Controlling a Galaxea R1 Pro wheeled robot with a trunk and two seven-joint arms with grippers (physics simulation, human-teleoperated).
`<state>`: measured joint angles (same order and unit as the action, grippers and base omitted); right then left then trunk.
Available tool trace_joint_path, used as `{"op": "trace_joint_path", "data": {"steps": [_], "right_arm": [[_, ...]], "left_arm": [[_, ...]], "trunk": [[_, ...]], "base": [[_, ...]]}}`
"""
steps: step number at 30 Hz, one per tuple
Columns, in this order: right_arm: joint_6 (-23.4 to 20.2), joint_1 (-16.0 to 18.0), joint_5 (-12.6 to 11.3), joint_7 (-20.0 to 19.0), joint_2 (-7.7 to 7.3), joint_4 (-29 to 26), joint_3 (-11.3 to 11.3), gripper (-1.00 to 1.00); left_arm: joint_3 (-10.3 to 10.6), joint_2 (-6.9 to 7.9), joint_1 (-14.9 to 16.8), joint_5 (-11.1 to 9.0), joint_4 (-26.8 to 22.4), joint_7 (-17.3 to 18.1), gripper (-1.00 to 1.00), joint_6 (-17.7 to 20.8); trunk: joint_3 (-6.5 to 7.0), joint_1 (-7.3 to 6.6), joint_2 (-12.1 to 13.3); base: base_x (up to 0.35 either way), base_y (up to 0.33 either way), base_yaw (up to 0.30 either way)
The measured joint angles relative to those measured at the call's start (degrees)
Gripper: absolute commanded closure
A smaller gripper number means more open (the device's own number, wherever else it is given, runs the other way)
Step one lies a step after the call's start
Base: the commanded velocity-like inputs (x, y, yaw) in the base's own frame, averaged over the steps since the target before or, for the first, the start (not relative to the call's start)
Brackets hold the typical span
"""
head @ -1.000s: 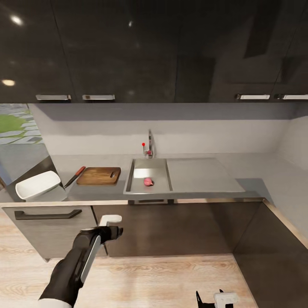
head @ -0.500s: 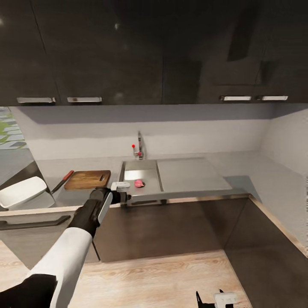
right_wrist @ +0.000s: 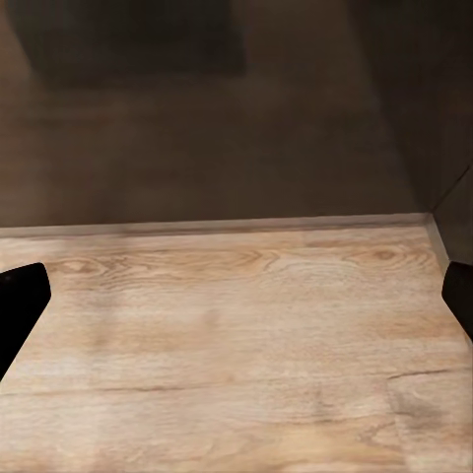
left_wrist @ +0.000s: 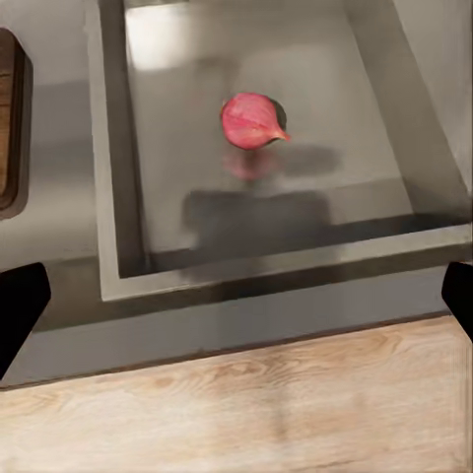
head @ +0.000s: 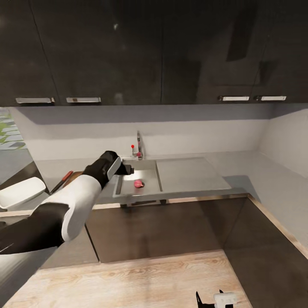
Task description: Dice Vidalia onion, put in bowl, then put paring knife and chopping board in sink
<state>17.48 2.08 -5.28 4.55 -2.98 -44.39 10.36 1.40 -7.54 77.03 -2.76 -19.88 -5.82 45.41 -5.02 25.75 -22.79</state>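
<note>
The pinkish Vidalia onion (head: 138, 184) (left_wrist: 251, 120) lies on the floor of the steel sink (head: 148, 173) (left_wrist: 335, 187), beside the dark drain. My left gripper (head: 127, 169) (left_wrist: 236, 305) hovers over the sink's left front rim, short of the onion, open and holding nothing. My left arm hides most of the chopping board (head: 76, 174) (left_wrist: 8, 118). To the left of the board lies the paring knife (head: 62, 181), and further left stands the white bowl (head: 20, 191). My right gripper (head: 215, 300) (right_wrist: 236, 301) hangs low over the floor, open and empty.
The chrome tap (head: 139, 147) with its red knob (head: 132, 146) stands behind the basin. The grey countertop (head: 244, 167) turns a corner on the right. Dark wall cabinets (head: 128, 51) hang overhead. Dark base cabinets (head: 162, 226) and wood floor (right_wrist: 236, 335) lie below.
My left arm has risen from in front of the cabinets to above the sink's left rim. The view shifted early on as the camera moved. The onion has stayed put.
</note>
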Motion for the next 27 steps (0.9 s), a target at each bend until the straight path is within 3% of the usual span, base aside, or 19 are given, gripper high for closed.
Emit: {"op": "trace_joint_path", "data": {"steps": [9, 16, 27], "right_arm": [[-0.01, -0.03, -0.03, 0.0, 0.0, 0.0, 0.0, -1.0], [-0.01, -0.03, -0.02, 0.0, 0.0, 0.0, 0.0, -1.0], [-0.01, -0.04, -0.04, 0.0, -0.01, -0.01, -0.01, -1.0]], "left_arm": [[0.11, 0.26, 0.99, 0.07, 0.41, 0.4, -1.0, -0.45], [0.17, 0.3, 0.98, 0.08, 0.57, 0.38, -1.0, -0.55], [0.26, 0.36, 0.5, 0.08, 0.96, 0.38, -1.0, -0.59]], "trunk": [[-0.01, -0.01, 0.0], [-0.01, -0.03, 0.0], [0.03, -0.02, 0.0]], "base": [[0.042, 0.0, 0.0], [0.287, 0.0, -0.008], [0.287, 0.0, -0.148]]}}
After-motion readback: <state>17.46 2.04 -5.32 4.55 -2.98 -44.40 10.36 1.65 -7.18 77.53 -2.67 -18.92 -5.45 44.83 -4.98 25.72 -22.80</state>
